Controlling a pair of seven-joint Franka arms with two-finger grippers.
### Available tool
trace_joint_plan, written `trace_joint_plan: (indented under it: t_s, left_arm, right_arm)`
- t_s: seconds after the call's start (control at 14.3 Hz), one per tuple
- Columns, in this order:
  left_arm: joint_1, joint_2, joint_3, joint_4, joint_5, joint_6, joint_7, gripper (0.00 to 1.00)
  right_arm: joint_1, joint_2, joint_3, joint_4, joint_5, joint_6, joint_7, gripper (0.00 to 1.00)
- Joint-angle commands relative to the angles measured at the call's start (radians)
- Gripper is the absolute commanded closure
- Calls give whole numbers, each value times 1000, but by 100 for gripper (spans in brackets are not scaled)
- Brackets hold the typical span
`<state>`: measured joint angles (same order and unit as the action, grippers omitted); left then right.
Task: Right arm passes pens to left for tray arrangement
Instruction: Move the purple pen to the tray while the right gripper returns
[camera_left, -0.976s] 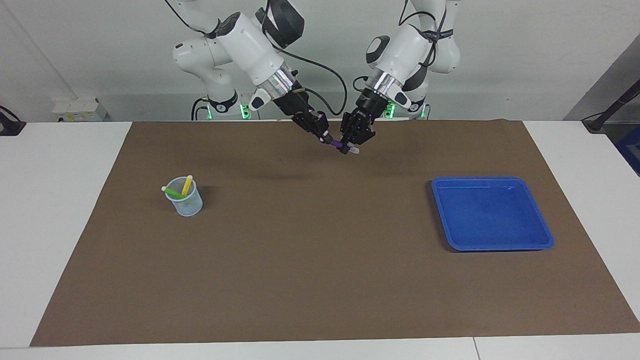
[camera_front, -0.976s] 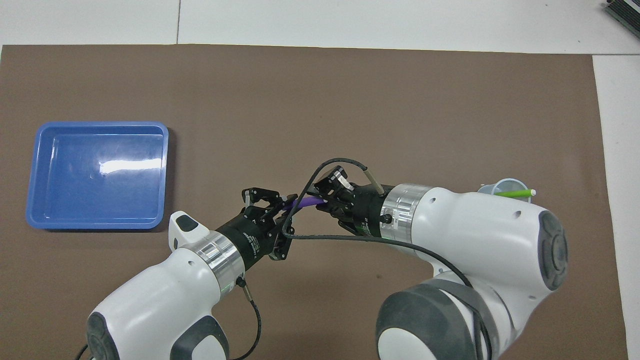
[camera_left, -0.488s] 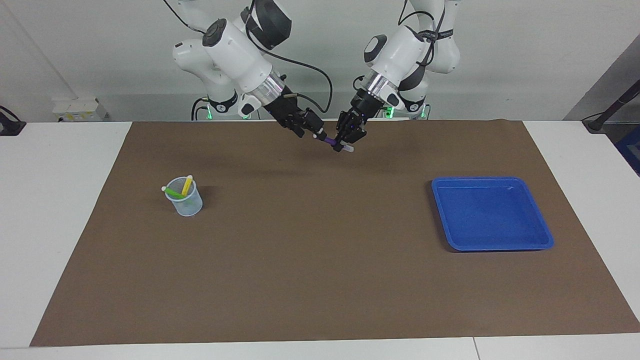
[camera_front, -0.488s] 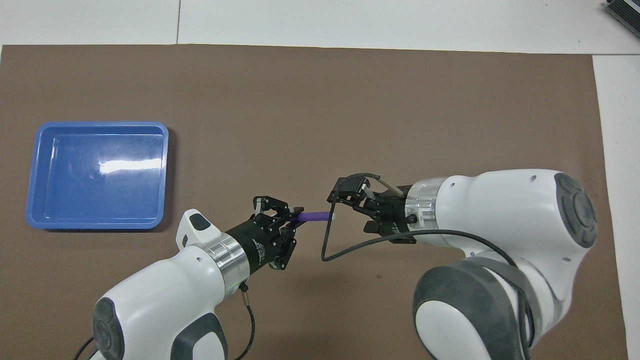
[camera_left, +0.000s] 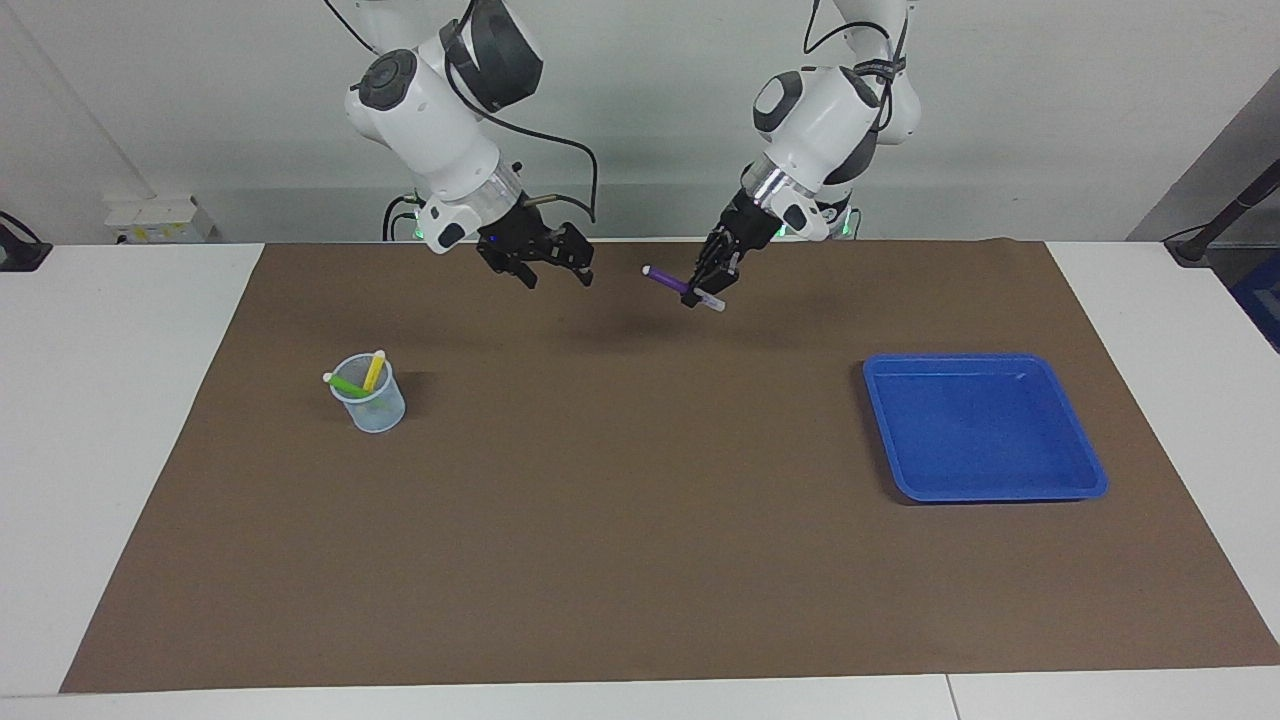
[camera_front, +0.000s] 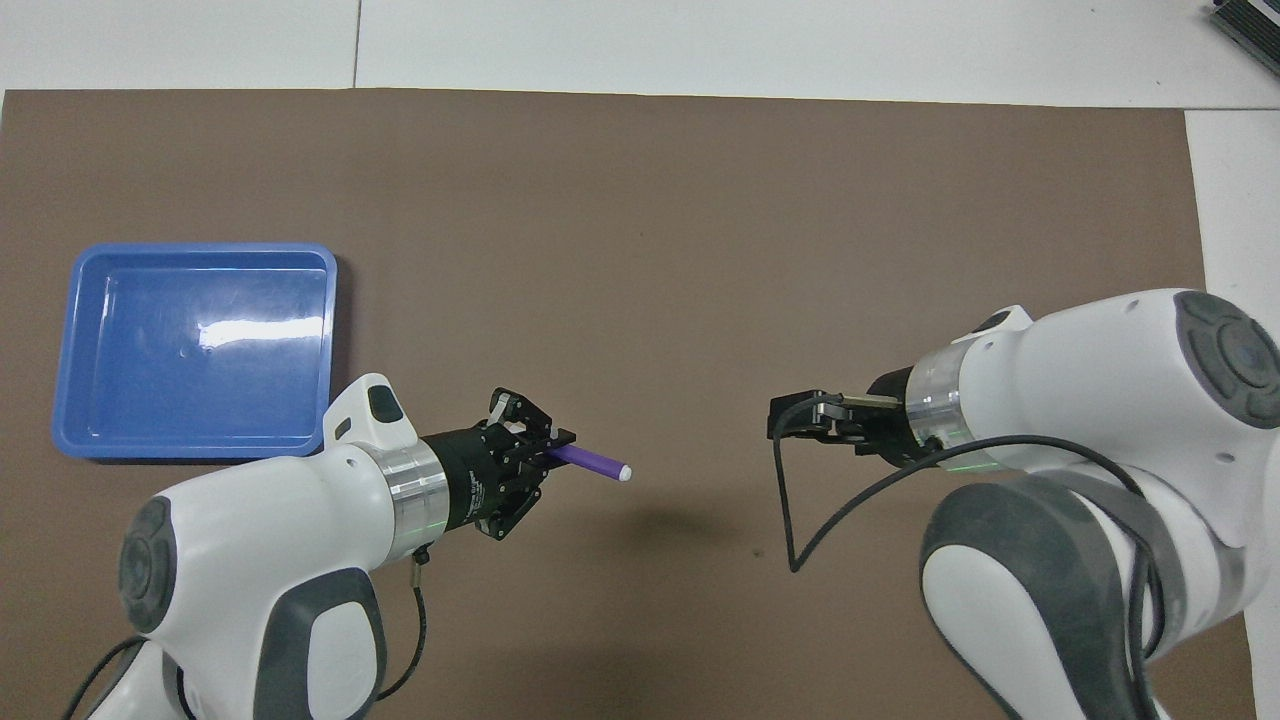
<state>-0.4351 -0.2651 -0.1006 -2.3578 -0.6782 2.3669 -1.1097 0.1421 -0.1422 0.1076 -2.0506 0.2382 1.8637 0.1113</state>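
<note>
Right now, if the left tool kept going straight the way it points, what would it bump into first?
Probably the mat. The left tool, shut on the purple pen, points mostly down toward it with only air between.

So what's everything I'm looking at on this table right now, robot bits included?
purple pen: one, purple with a whitish tip, held up in the air over the brown mat
green pen: one, bright green, leaning in the cup
yellow pen: one, yellow, leaning in the cup
cup: one, pale see-through, on the mat toward the right arm's end of the table
tray: one, bright blue, nothing in it, on the mat toward the left arm's end
mat: one, brown, covering most of the white table
left gripper: one, black, shut on the purple pen
right gripper: one, black, open, holding nothing, up over the mat
</note>
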Motion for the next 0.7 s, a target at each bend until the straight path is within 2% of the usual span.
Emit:
trace_joint_plan:
  t_s: [0.0,0.07,0.35,0.63]
  left_arm:
    - [74,-16,-4,52,138,-179,141,100]
    - [100,-13,-5,70,181,-248,209,100]
    - [229,-3,-4,147,366,-484,570,100]
    - [317,3,-4,173,549,-574,822,100]
  right_arm:
    - [-47,-34,11,-19,-141,-44,-180,0]
    - [-68,-37,11,-20,-176,-47,-252,0]
    - [-211,-36,11,-37,-243,-29,-756,0]
    - [-249,-43,11,-72,-284,-5,-1013,0]
